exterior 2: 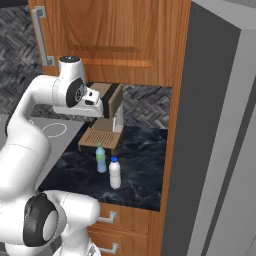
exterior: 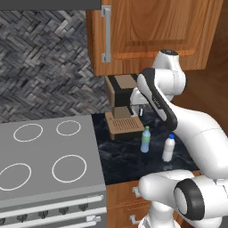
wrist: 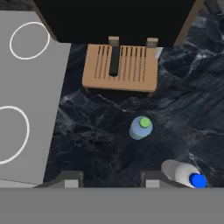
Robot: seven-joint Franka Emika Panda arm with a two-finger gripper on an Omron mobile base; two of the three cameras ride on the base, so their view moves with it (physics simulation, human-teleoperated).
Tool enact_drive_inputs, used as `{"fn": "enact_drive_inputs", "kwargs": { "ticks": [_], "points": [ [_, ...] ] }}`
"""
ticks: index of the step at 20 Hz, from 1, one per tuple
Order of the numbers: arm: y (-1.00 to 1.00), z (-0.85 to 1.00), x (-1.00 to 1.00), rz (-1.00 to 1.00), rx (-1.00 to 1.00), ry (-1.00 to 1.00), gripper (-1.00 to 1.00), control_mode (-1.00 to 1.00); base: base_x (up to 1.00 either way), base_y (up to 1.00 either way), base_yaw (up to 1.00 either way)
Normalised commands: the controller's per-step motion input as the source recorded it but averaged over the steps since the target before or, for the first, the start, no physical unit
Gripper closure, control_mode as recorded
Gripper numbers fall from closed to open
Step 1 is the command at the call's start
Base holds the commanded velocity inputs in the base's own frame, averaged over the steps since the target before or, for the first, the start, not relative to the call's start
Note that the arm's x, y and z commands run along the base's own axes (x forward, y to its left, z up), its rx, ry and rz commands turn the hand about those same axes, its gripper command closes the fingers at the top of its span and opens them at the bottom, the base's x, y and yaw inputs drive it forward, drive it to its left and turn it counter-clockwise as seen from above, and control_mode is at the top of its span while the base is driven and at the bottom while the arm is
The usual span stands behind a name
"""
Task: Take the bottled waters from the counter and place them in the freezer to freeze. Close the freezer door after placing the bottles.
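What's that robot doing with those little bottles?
The robot's white arm hangs over the black counter, looking down at two bottles of water. Its gripper is open and empty, hovering above them without touching either. The green-capped bottle and the white bottle with the blue cap both stand upright on the counter, a little apart, in front of a brown coffee machine. Neither has been picked up yet, and the stovetop sits beside them.
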Motion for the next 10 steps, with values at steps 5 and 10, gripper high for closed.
{"fn": "enact_drive_inputs", "kwargs": {
  "ticks": [5,10],
  "points": [
    [-0.21,0.0,0.0,0.0,0.0,0.0,-1.0,-1.0,0.0,0.0,0.0],
    [-0.4,0.0,0.0,-0.02,0.0,0.0,-1.0,-1.0,0.0,0.0,0.0]
  ]
}}
